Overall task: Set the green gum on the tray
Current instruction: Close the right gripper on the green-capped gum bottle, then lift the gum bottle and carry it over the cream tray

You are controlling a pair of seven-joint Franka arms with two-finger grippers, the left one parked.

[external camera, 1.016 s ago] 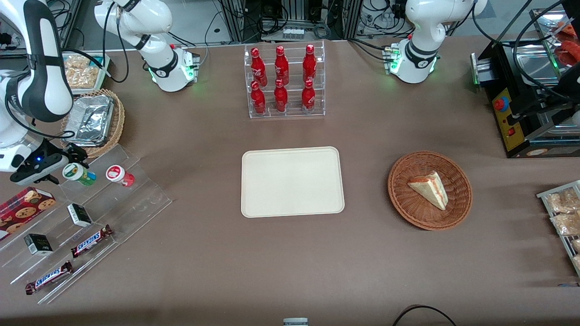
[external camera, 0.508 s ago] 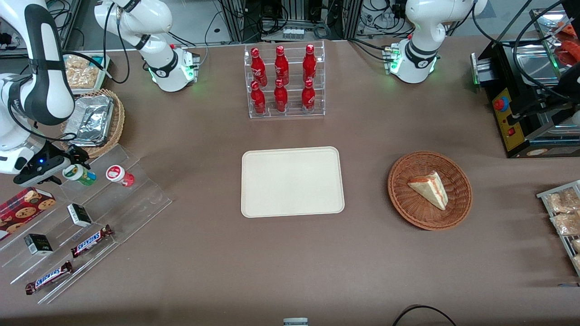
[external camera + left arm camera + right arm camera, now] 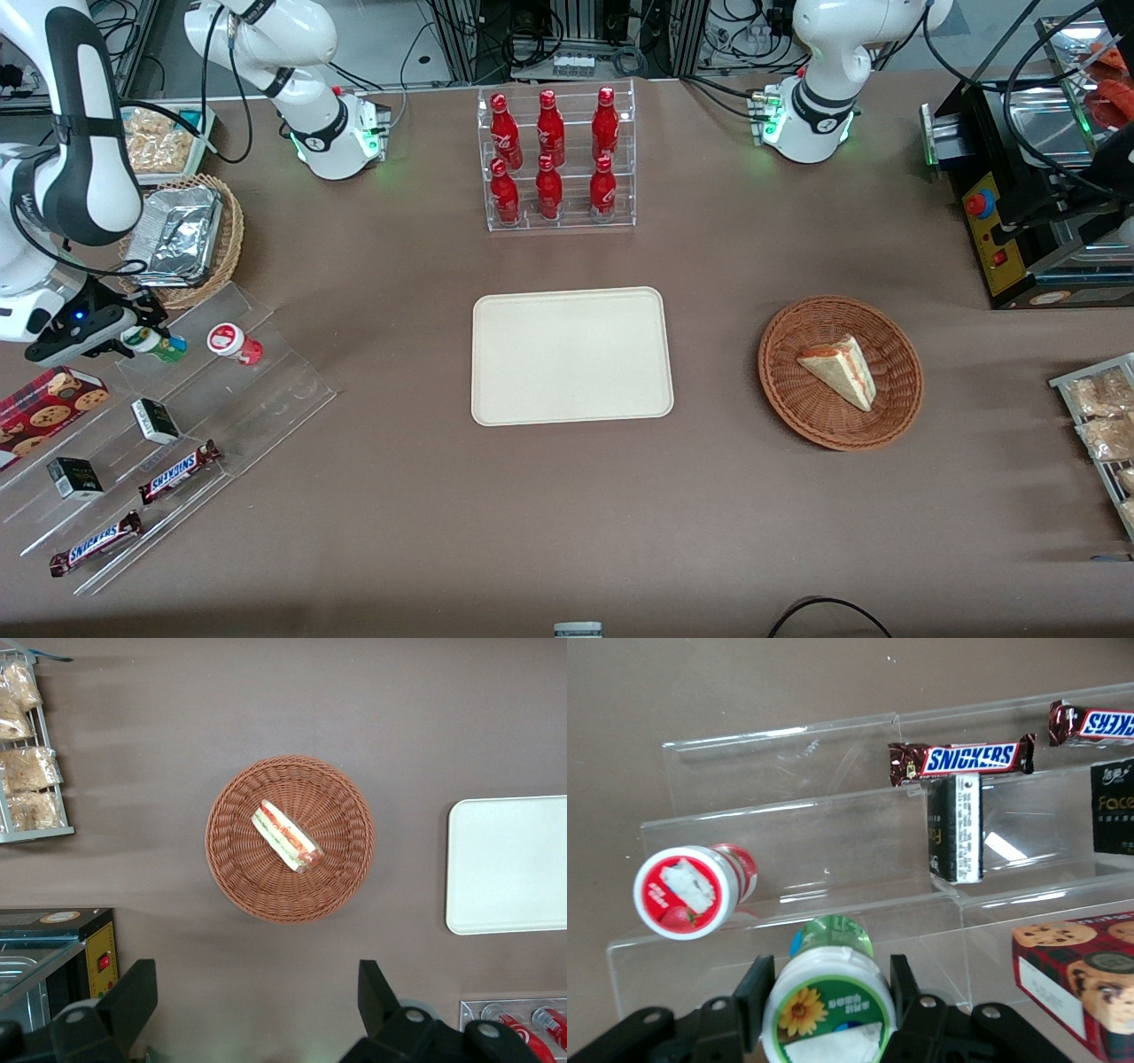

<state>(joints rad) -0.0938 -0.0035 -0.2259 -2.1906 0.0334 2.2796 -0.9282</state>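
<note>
One green gum [image 3: 156, 343] lay on the top step and one red canister [image 3: 232, 342] on the middle step of a clear acrylic stepped stand [image 3: 168, 425], which serves here as the landmark. The gripper [image 3: 133, 330] sat at the top step with one finger [image 3: 755, 989] on each side of the gum's white lid [image 3: 828, 1010], the pads close against it; whether they pressed the lid could not be told. The stand also carried two Snickers bars [image 3: 178, 470], two small black boxes [image 3: 156, 420] and one cookie box [image 3: 44, 403].

One tray [image 3: 571, 355], bare and cream-beige, lay flat on the brown table [image 3: 399, 292] well apart from the stand, toward the parked arm's end, with open tabletop between them and along the tray's four edges. Six red bottles [image 3: 549, 190] stood in one clear rack [image 3: 558, 159], farther from the front camera than the tray. One round wicker basket [image 3: 840, 372] holding one sandwich wedge [image 3: 839, 369] lay near the tray, farther still toward the parked arm's end. One foil tray [image 3: 177, 235] rested in a second wicker basket [image 3: 226, 248], just beside the stand's top edge.
</note>
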